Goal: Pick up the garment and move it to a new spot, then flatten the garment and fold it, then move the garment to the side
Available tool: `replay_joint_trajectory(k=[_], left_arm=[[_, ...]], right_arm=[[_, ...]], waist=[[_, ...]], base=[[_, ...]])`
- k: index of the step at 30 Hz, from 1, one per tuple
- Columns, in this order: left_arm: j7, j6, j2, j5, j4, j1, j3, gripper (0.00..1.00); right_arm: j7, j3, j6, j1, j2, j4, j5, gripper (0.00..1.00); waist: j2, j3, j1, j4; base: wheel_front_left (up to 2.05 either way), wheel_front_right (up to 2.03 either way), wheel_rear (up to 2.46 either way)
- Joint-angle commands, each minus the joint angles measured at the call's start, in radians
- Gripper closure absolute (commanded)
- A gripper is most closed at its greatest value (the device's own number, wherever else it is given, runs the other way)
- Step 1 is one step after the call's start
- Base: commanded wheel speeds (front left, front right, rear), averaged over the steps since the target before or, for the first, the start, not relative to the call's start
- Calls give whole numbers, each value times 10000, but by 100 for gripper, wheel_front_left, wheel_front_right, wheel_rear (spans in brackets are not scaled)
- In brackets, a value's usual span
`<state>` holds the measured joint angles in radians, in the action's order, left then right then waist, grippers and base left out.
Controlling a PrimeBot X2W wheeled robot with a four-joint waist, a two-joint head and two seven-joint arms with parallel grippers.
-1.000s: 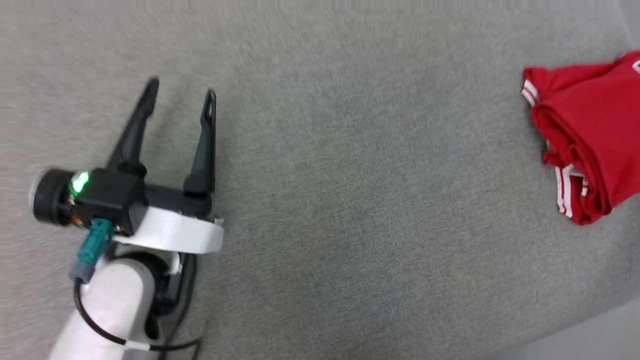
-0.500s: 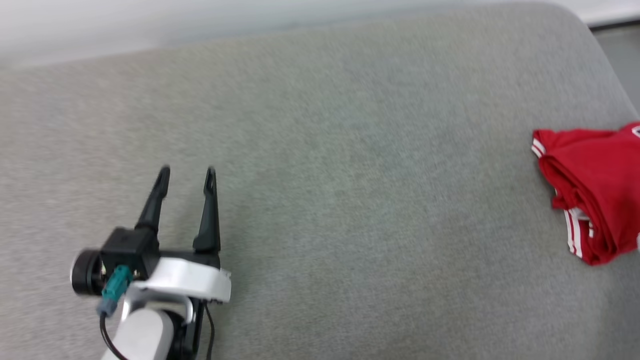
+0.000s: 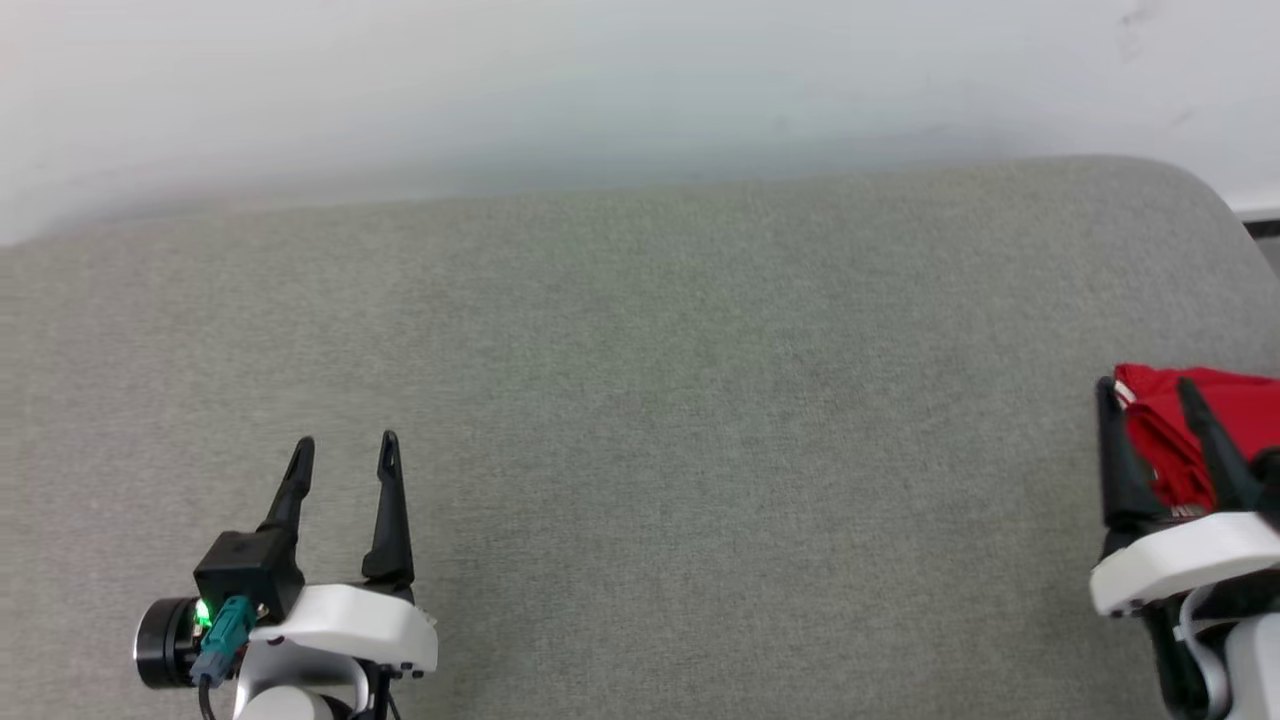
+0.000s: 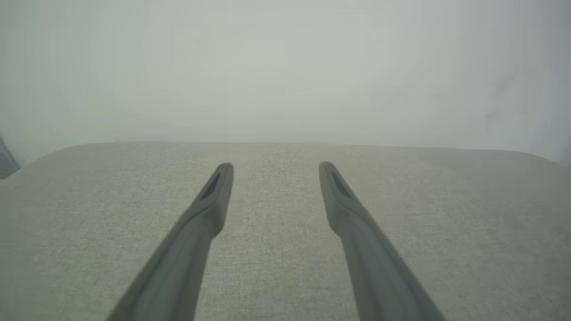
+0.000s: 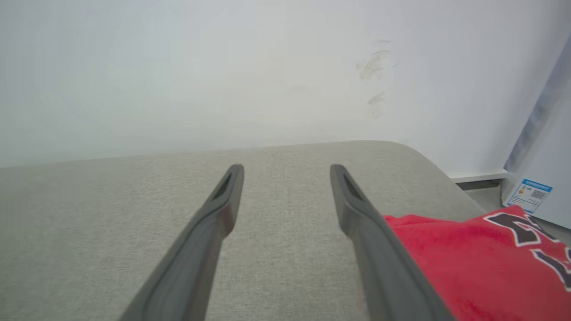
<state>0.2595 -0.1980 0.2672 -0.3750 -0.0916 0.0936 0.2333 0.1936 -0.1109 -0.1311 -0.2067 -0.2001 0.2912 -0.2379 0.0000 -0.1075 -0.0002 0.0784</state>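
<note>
Left tool (image 3: 346,443) and right tool (image 3: 1144,385) both stand wide open, empty; the shirt (image 3: 1235,400) lies just right of the right tool, seemingly set aside on the cushion (image 3: 640,400)

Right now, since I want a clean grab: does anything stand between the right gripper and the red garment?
Nothing visible does: the open right gripper hangs at the edge of the garment, well above the grey cushion.

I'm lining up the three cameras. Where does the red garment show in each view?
Head view: garment at the right edge, behind the fingers of the right gripper.
Right wrist view: garment at lower right, partly behind the right-hand finger.
Left wrist view: grey cushion and white wall ahead of the left gripper.
Shared landmark: the cushion's far edge against the wall.
</note>
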Motion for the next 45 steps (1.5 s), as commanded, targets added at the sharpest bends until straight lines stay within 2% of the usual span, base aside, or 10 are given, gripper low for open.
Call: replay_joint_trajectory(k=[1,12,21,31,45], left_arm=[[43,-17,-36,-20,-47,-154,-44,0],[67,3,47,-8,-397,-952,-217,0],[63,71,-39,-57,-608,-1456,-193,0],[65,118,-55,-6,-723,-1524,-283,0],[66,303,-103,58,-954,-1297,-378,0]], right_arm=[[-70,65,8,259,91,-305,141,0],[-1181,497,8,1992,1114,-2809,860,0],[-1916,411,8,3177,1388,-3995,1112,0],[-2272,374,8,3574,1492,-4590,1152,0],[-2358,303,8,3608,1516,-4530,1071,0]], waist=[[0,236,2,-183],[0,1196,2,-341],[0,1701,2,-286],[0,1721,2,-288],[0,1722,2,-288]], base=[[0,0,0],[0,0,0],[0,0,0],[0,0,0],[0,0,0]])
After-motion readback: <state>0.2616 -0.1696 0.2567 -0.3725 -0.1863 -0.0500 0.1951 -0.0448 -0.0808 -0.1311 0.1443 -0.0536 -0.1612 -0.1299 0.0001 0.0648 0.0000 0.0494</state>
